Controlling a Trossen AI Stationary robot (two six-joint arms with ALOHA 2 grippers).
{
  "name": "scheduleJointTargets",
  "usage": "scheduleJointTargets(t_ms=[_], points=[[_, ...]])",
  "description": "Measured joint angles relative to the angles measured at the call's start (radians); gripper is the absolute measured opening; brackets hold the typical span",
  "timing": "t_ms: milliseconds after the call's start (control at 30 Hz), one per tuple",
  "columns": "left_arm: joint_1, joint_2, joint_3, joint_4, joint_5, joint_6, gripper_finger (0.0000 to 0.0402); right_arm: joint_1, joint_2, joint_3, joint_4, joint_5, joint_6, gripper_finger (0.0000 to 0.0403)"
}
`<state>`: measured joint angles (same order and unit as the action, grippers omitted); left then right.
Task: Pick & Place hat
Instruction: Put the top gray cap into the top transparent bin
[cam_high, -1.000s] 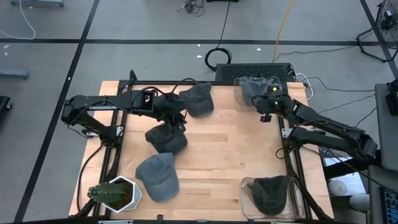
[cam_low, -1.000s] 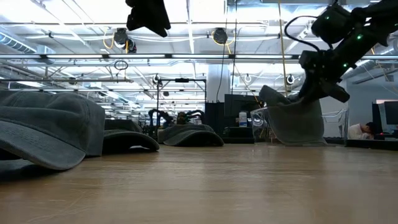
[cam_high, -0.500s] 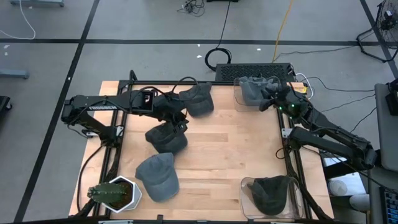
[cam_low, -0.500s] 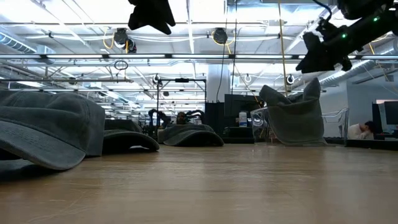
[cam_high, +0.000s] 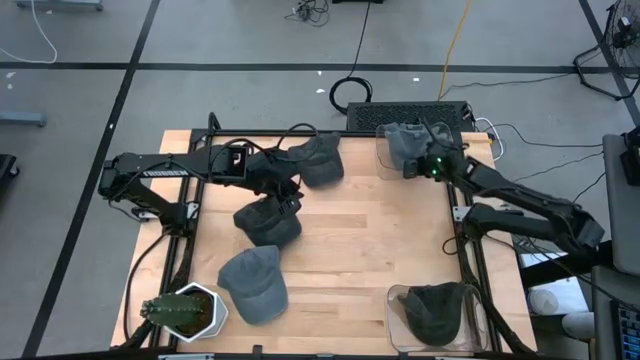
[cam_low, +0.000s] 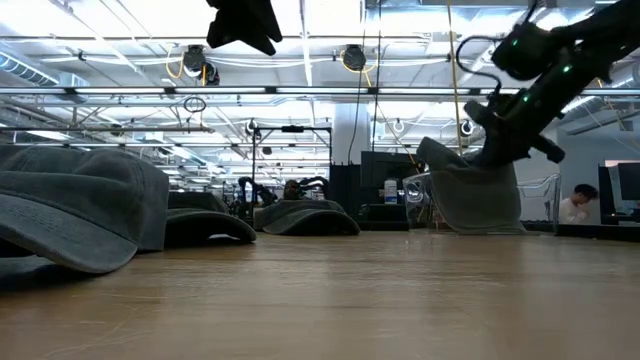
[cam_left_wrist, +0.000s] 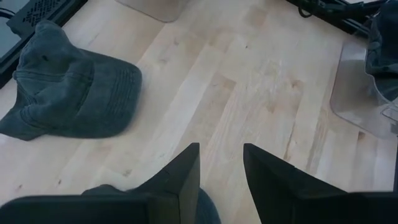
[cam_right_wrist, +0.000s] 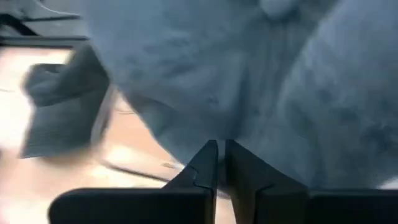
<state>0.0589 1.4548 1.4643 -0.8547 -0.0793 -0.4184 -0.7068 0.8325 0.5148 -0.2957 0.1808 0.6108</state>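
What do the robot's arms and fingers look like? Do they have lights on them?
Both arms are dark, almost black, built from long jointed links with black cables running along them. The right gripper has a small green light glowing near its wrist. Each gripper ends in two flat, dark, wedge-shaped fingers. The left gripper looks the same, with no light showing.

Bright, even overhead light with soft shadows; the right wrist view is blurred
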Motion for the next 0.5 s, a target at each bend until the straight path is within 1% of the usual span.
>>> scheduleJointTargets(t_ms=[133,233,300,400,500], points=[[-0.002,0.0,0.0,-0.003,0.002,-0.026,0.0131,-0.065,0.045,0.0,0.031,0.001,-0.031,0.0007],[-0.018,0.0,0.0,-0.01,0.004,-0.053,0.0131,-0.115,0.049,0.0,0.127,0.0,-0.095,0.0004],[-0.033,0.0,0.0,-0.01,0.006,-0.055,0.0131,-0.15,0.054,0.0,0.174,-0.001,-0.111,0.0004],[-0.052,0.0,0.0,-0.01,0.0,-0.043,0.0131,-0.199,0.081,0.0,0.148,-0.01,-0.121,0.0004],[-0.06,0.0,0.0,-0.01,-0.017,-0.025,0.0131,-0.234,0.132,0.0,0.101,-0.052,-0.166,0.0004]])
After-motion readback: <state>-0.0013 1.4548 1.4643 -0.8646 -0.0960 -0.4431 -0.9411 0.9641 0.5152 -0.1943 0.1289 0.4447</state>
